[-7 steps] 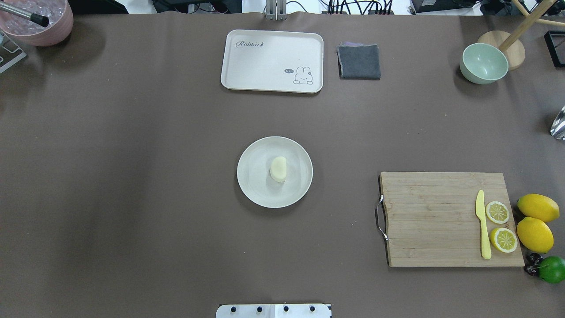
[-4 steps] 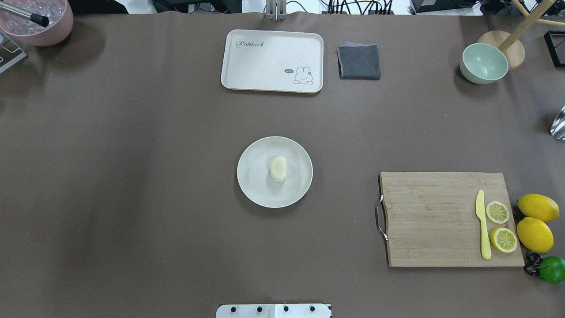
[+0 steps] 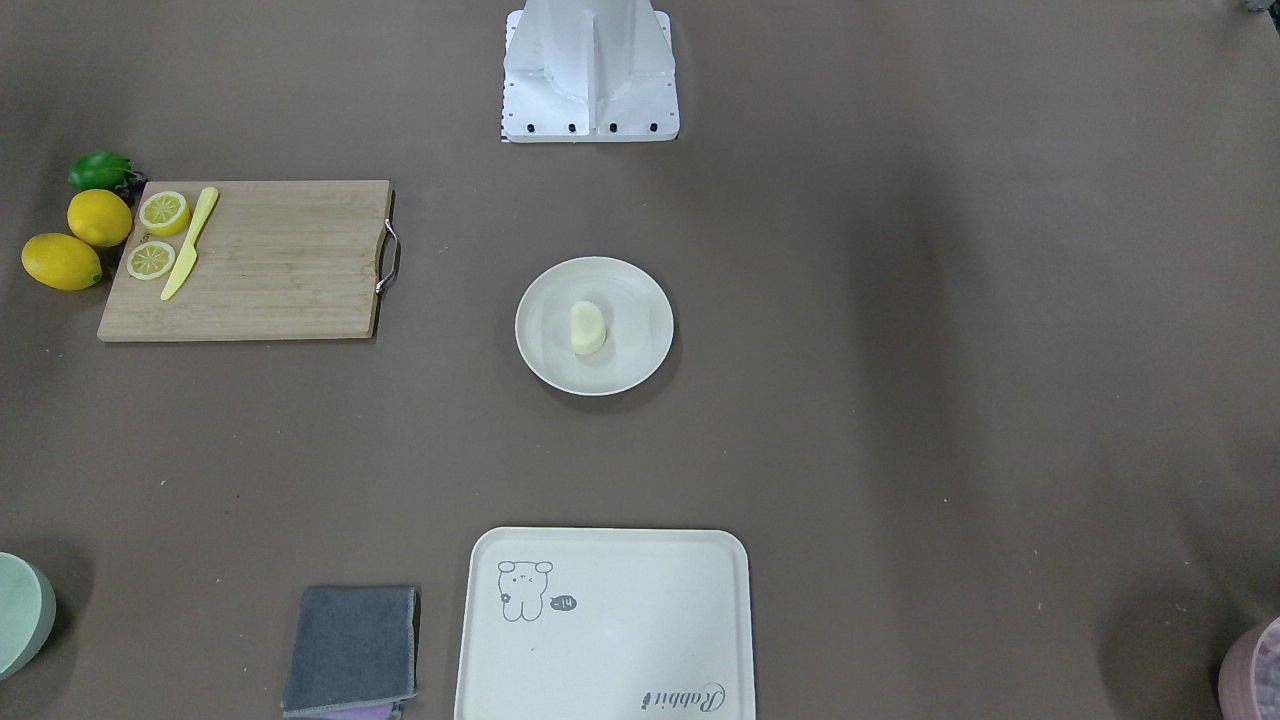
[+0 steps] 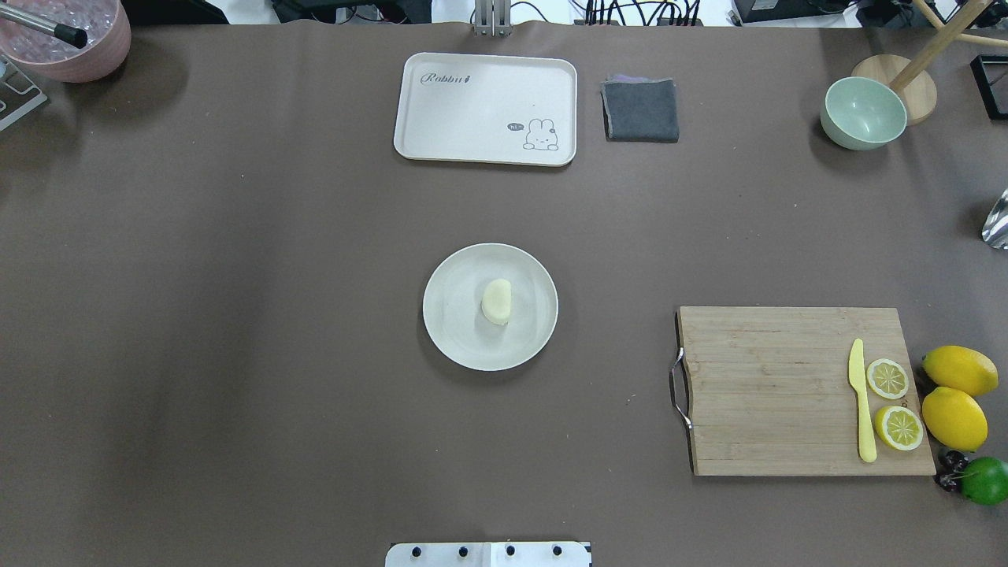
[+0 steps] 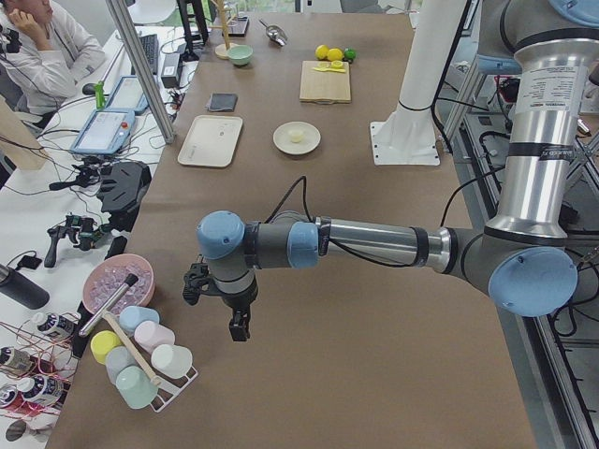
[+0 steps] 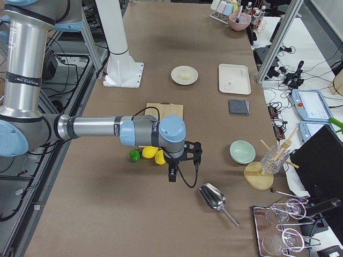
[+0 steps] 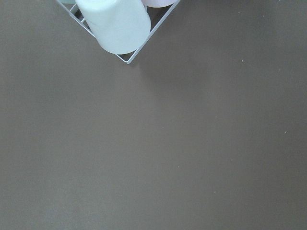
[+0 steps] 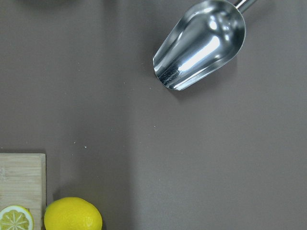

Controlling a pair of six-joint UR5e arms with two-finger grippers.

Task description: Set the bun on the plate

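Observation:
The pale cream bun (image 4: 496, 302) lies near the middle of the round off-white plate (image 4: 449, 335) at the table's centre; the front-facing view shows the same bun (image 3: 587, 328) on the plate (image 3: 545, 355). Neither gripper is near them. My left gripper (image 5: 239, 327) hangs over the table's left end beside a rack of cups, far from the plate (image 5: 284, 146). Beyond the cutting board, my right gripper (image 6: 171, 175) hangs over the right end near the lemons. Both show only in the side views, so I cannot tell whether they are open or shut.
A cream tray (image 4: 485, 109) and a grey cloth (image 4: 640, 110) lie at the far side. At the right are a cutting board (image 4: 772, 394) with a yellow knife and lemon slices, whole lemons (image 4: 954, 417), a green bowl (image 4: 862, 114) and a metal scoop (image 8: 199, 45). A pink bowl (image 4: 71, 39) sits far left.

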